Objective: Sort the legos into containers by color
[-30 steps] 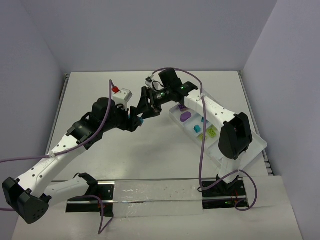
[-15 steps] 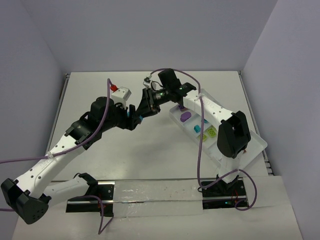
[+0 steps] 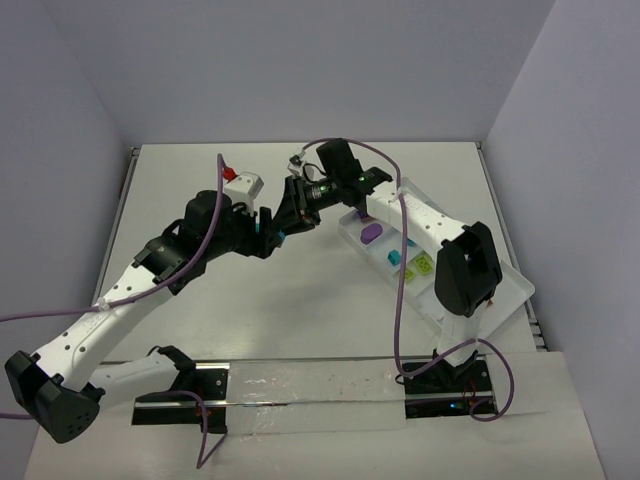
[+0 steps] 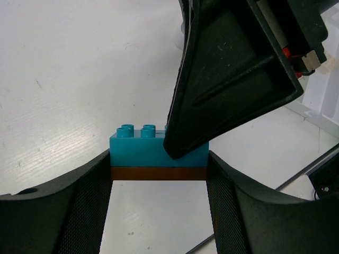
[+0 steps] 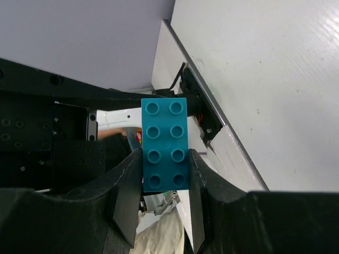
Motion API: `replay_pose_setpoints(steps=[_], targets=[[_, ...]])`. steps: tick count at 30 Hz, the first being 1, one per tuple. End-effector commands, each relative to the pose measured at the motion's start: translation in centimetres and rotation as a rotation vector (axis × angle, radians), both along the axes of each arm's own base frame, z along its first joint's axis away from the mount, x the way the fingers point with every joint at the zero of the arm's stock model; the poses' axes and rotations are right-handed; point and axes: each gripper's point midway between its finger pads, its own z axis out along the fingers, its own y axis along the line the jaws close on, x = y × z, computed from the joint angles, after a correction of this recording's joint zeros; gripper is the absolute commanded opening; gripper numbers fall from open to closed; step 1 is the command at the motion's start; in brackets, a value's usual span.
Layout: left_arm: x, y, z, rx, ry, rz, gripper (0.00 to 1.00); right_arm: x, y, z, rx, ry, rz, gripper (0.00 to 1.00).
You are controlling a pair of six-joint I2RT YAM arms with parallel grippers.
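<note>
With my left gripper (image 4: 159, 165) clamped on the two-brick clump (image 4: 159, 159) and my right gripper (image 5: 165, 177) closed on its teal brick (image 5: 164, 143), I'd brace the left and peel the right away with a slight tilt rather than a straight tug. The clump hangs just above centre in the overhead view, left of the white tray (image 3: 515, 290). It is an eight-stud teal brick seated squarely on an orange-brown brick (image 4: 159, 173).

In the left wrist view one of the right fingers (image 4: 228, 79) covers the right studs of the teal brick (image 4: 137, 151); the brown brick (image 4: 159, 173) beneath shows only an edge. From above, the right elbow (image 3: 465, 265) hides part of the tray (image 3: 515, 295).
</note>
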Motion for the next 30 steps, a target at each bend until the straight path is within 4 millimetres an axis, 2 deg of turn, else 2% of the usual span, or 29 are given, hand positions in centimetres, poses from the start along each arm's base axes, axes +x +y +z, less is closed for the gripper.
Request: replay_pose_setpoints(steps=[1,4,5,9,13,17,20,24,26,27,29,30], targets=[[0.2,-1.5,1.9,-0.053,-0.004,-0.035,0.81,0.5,-0.2,1.9,0.01,-0.068,-0.061,0.0],[-0.1,-1.6,2.2,-0.066,-0.001,-0.048,0.98,1.1,-0.8,1.6,-0.009,-0.072,-0.098,0.0],[-0.3,-1.7,2.3,-0.07,0.002,-0.054,0.99,1.2,-1.0,1.5,-0.016,-0.071,-0.11,0.0],[-0.8,-1.6,3.2,-0.085,0.008,-0.065,0.99,2.2,-1.6,0.5,-0.051,-0.069,-0.167,0.0],[-1.2,-0.6,4.9,-0.109,0.013,-0.038,0.99,3.5,-2.3,-0.1,-0.07,-0.063,-0.231,0.0],[-2.3,1.1,7.1,-0.327,0.04,-0.038,0.99,4.4,-3.1,0.2,-0.033,-0.051,-0.29,0.0],[-2.8,2.1,7.2,-0.467,0.087,-0.006,0.99,4.8,-3.8,0.1,-0.028,-0.066,-0.333,0.0],[-2.2,2.7,6.8,-0.641,0.128,0.035,0.98,5.1,-5.6,-0.2,-0.08,-0.101,-0.381,0.0],[-2.0,2.4,5.2,-0.709,0.189,0.024,0.98,5.2,-6.7,-0.4,-0.121,-0.127,-0.41,0.0],[-1.6,2.3,5.2,-0.739,0.199,-0.008,0.98,5.1,-7.2,-0.1,-0.127,-0.151,-0.418,0.0],[-0.6,2.5,2.7,-0.764,0.265,-0.002,0.98,5.2,-8.1,-0.4,-0.132,-0.154,-0.426,0.0],[-0.1,2.8,2.2,-0.796,0.279,-0.004,0.98,5.2,-8.3,-0.2,-0.121,-0.149,-0.424,0.0]])
